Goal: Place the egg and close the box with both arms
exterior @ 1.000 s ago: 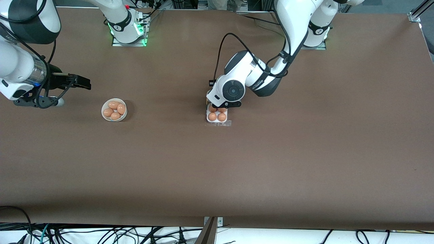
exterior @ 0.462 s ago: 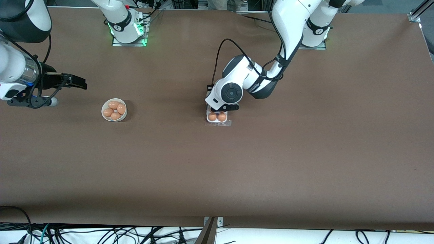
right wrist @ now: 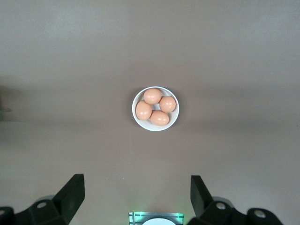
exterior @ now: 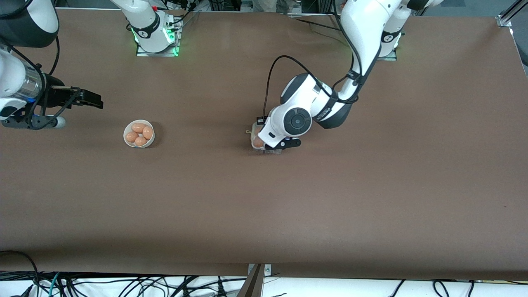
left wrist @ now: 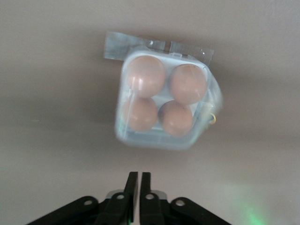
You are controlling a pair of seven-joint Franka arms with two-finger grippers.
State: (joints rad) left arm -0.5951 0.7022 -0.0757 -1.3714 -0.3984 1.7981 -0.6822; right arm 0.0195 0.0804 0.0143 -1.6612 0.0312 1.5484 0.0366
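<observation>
On the table (exterior: 371,206), mid-width: left arm (exterior: 363,37) bent low over the box (left wrist: 166,105). Has shifted nearer the camera within the last second, now hiding most of what showed bare before. Right arm (exterior: 16,82) waiting at its own end; right end effector (right wrist: 136,183) spread wide, empty, over bare table near the bowl (exterior: 139,133) of spare eggs. Left end effector (left wrist: 139,180) almost closed, thin slit only, gripping nothing, just beside the box. All four cells filled with eggs (left wrist: 146,76), seen hazily as if through the lowered lid. Probably placing done; latch unconfirmed.
</observation>
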